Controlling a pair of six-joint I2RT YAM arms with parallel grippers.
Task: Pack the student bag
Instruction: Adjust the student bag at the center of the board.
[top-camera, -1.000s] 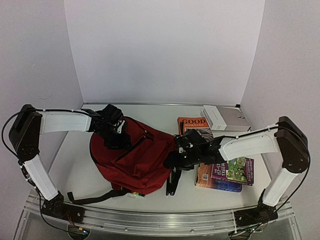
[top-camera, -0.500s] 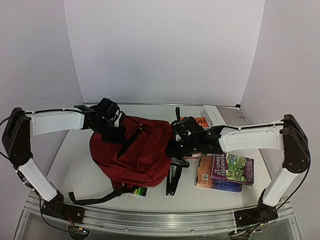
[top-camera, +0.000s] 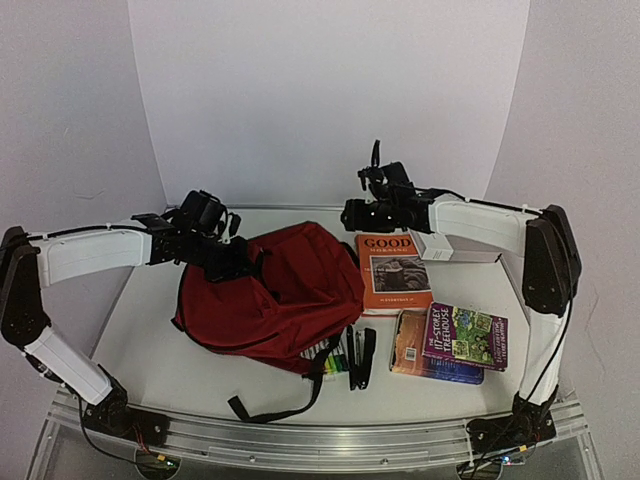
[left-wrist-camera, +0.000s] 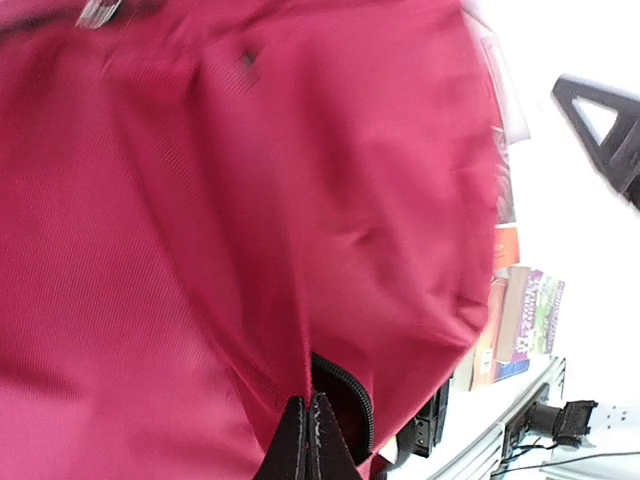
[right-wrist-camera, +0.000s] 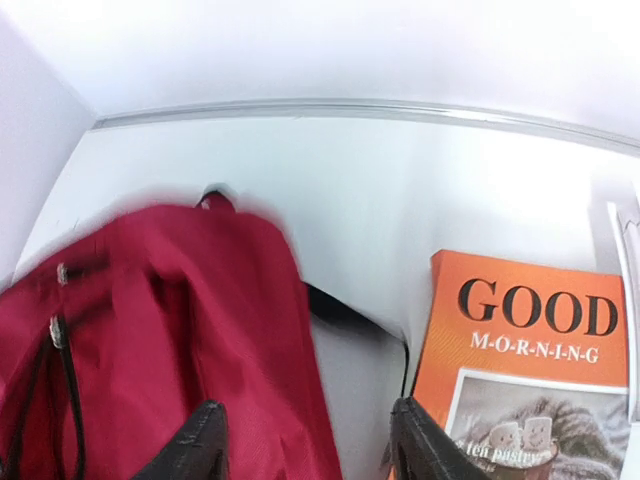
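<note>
Place: lab-like robot test booth.
Walls: plain white panels (top-camera: 330, 100) behind and beside the table (top-camera: 145, 335).
Mounting: my arms' bases (top-camera: 105, 408) bolted to a metal rail (top-camera: 320, 438) along the table's near edge.
Wiring: loose cables (top-camera: 150, 462) below the table's near-left corner.

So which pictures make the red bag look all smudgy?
Left wrist view: the student bag fills the frame, soft and smeared, with the right side washed out white. Right wrist view: the bag's edge is blurry, yet the orange book reads sharp. Top view: everything is crisp.
</note>
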